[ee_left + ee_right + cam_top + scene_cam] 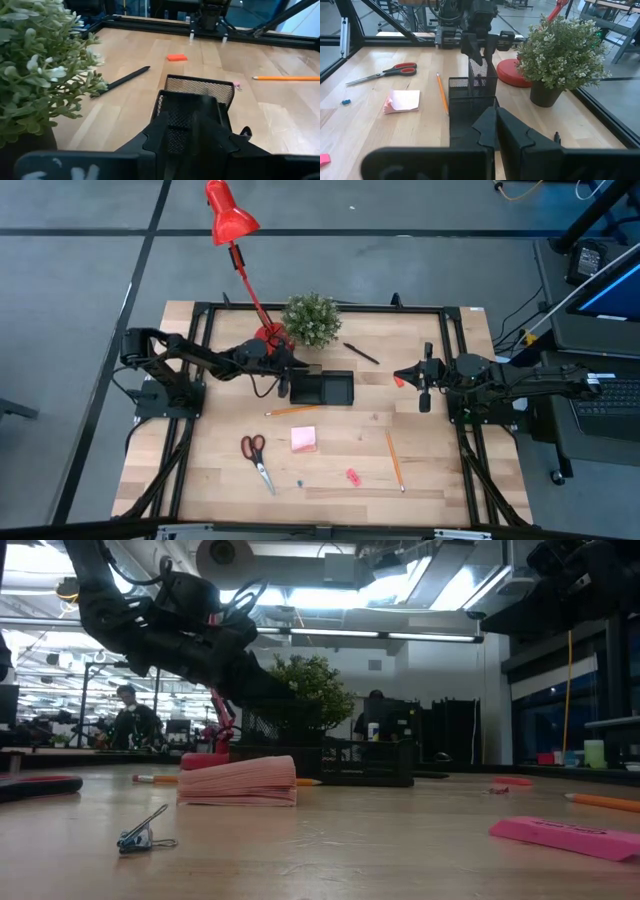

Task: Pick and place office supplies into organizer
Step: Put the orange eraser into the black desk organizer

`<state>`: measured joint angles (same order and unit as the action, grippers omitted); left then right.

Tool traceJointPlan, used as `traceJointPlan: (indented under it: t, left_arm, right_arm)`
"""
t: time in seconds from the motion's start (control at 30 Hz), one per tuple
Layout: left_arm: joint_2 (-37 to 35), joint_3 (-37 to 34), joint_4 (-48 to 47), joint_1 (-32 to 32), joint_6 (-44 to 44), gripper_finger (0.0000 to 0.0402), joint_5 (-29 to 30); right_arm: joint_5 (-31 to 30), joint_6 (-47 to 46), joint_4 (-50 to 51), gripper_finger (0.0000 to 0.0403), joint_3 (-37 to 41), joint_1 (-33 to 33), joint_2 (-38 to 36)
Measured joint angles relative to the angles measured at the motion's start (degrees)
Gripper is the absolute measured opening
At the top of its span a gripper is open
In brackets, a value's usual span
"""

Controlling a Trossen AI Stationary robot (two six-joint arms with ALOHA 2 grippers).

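Left gripper (479, 50) sits right over the tall end compartment of the organizer (322, 388), pointing nearly level, tilted only slightly down. Its fingers are slightly apart with nothing in them. Right gripper (425, 385) waits at the right side of the table, well clear of the organizer, fingers pinched together on nothing.

Crowding around the organizer: potted plant (311, 319) just behind it, red lamp base (514, 72) beside the plant and near the left arm, lamp stem slanting away off the table's far edge.

Organizer is black wire mesh, rectangular, long axis left-right in the high view, taller cup at the left end.

Loose items on the wood top:
- 1 black pen (361, 353) behind the organizer, lying diagonally near the plant.
- 1 orange pencil (293, 410) just in front of the organizer, roughly parallel to it.
- Second orange pencil (395, 459) at front right, running near-to-far.
- Red-handled scissors (256, 461) front left, blades toward the near edge.
- Pink sticky pad (304, 440) mid-front, square, top sheets curled.
- Small blue clip (299, 480) and pink eraser (352, 476) near the front.
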<state>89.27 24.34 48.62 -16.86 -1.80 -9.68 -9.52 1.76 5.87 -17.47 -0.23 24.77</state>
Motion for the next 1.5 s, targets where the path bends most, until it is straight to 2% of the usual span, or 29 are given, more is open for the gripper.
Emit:
traceJointPlan:
  t: [0.27, 0.5, 0.6, 0.8, 1.0, 1.3, 1.37, 1.5]
  left_arm:
    - [-1.3, 0.0, 3.4, 0.0, 0.0, 0.009, 0.0]
    - [-9.3, 0.0, 3.0, 0.0, 2.6, 0.0082, -0.1]
    - [-14.3, 0.0, -1.7, -0.1, 3.6, 0.0078, -0.3]
    - [-23.6, 0.0, -17.3, 0.3, 7.2, 0.006, -0.4]
    - [-30.1, 0.0, -27.2, 1.5, 10.2, 0.0015, -0.5]
    - [-35.0, 0.0, -34.1, 1.8, 11.9, 0.0001, -0.3]
    - [-35.4, 0.0, -35.7, 1.8, 12.8, 0.0001, 0.1]
    - [-36.1, 0.0, -37.0, 1.6, 13.6, 0.0001, 2.9]
  right_arm:
    - [0.0, 0.0, 0.0, 0.0019, 0.0, 0.0, 0.0]
    - [0.0, 0.0, 0.0, 0.0019, 0.0, 0.0, 0.0]
    - [0.0, 0.0, 0.0, 0.0019, 0.0, 0.0, 0.0]
    - [0.0, 0.0, 0.0, 0.0019, 0.0, 0.0, 0.0]
    - [0.0, -3.0, -0.1, 0.0019, 0.0, 0.0, 0.0]
    - [0.0, -6.0, 0.1, 0.0007, -2.2, 0.0, 1.6]
    - [-0.2, -6.2, 2.1, 0.0004, -4.0, 0.0, 3.7]
    - [-4.3, -11.7, 10.1, 0.0004, -9.5, 0.0, 9.4]
